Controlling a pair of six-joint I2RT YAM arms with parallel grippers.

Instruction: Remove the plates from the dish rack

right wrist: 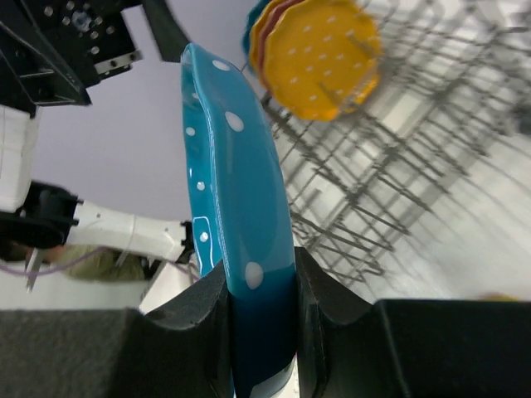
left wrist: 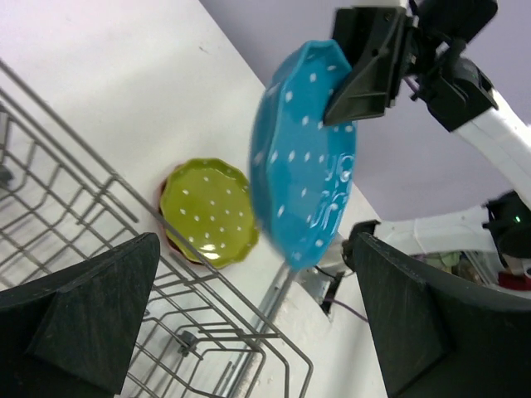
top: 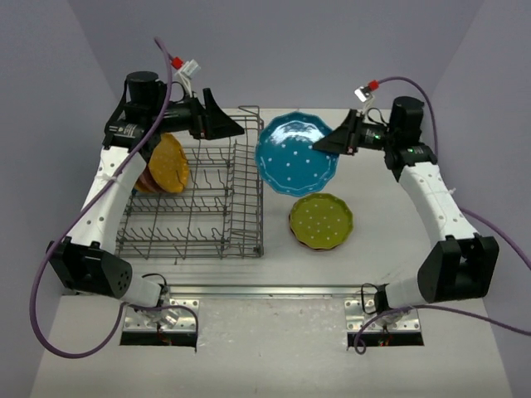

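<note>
Tabletop [top: 390,274]: white, and it carries the rack on the left and the plates already taken out on the right.
Dish rack [top: 199,215]: grey wire with many upright tines. Most slots are bare, and plates stand only at its far left end.
Blue plate [top: 294,157]: the biggest plate. It is lifted off the tabletop and tilted on its edge, just right of the rack's side wall.
Plates in the rack: an orange-yellow plate [top: 168,162] stands in front, with a pink-red plate [top: 148,181] close behind it. The right wrist view shows one more blue rim behind these.
Lime-yellow plate [top: 321,220]: lies flat on the tabletop, near the blue plate. A reddish rim shows under it.
Right fingers [top: 325,144]: clenched on the rim of the blue plate, with the edge deep between them.
Left fingers [top: 221,121]: spread wide with nothing between them, above the far edge of the rack.
Handling: the plates look glazed, so probably stiff, rather heavy, slippery and easy to chip. I would take each one at the scalloped rim with a deep bite. A plate held at one rim point may swing.
Writing: no brand or label can be read, and the plates bear only white dots.
</note>
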